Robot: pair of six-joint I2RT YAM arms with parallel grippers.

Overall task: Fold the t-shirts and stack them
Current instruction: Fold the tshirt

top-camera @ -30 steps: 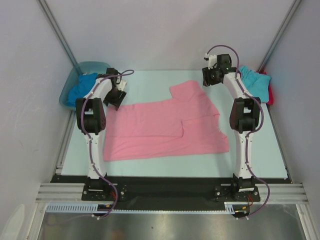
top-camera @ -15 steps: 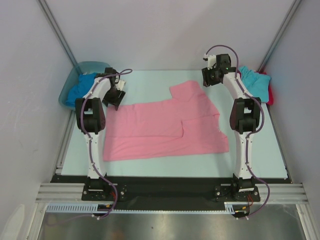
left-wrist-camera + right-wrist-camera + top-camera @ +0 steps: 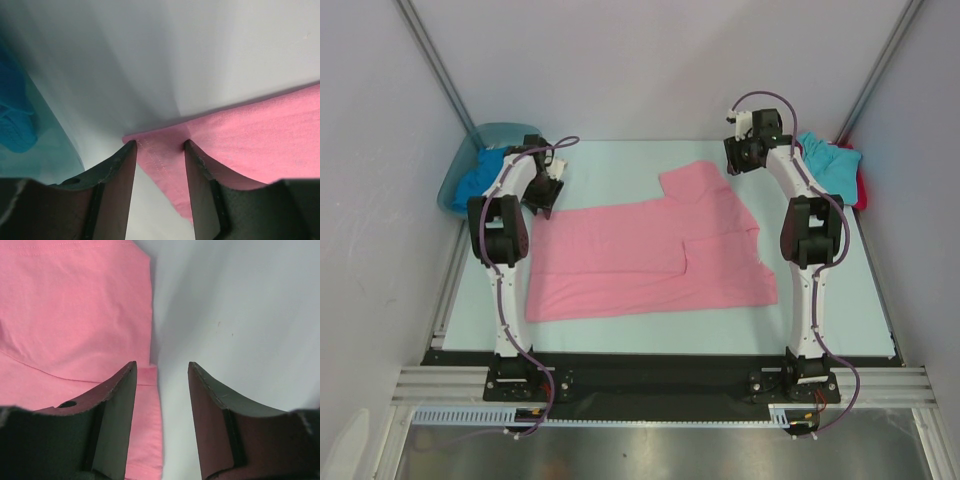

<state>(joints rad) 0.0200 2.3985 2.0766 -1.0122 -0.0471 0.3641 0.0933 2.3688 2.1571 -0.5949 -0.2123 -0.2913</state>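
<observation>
A pink t-shirt point(image 3: 650, 255) lies spread flat in the middle of the table, partly folded. My left gripper point(image 3: 542, 197) is open at its far left corner. In the left wrist view that hemmed pink corner point(image 3: 165, 150) lies between the open fingers of the left gripper point(image 3: 160, 147). My right gripper point(image 3: 737, 162) is open by the shirt's far right sleeve. In the right wrist view the pink edge point(image 3: 75, 305) runs along the left finger of the right gripper point(image 3: 161, 371). A royal blue shirt point(image 3: 480, 178) lies in the tub. A turquoise shirt point(image 3: 830, 165) lies on a red one point(image 3: 861, 190) at far right.
The blue-green translucent tub point(image 3: 505, 133) stands at the far left corner, close to my left gripper; its wall shows in the left wrist view point(image 3: 45, 145). White walls close in the table on three sides. Bare light table point(image 3: 620, 165) lies behind the pink shirt.
My left gripper has shifted a little to the left and back, toward the tub. The right arm and the pink shirt have barely moved.
</observation>
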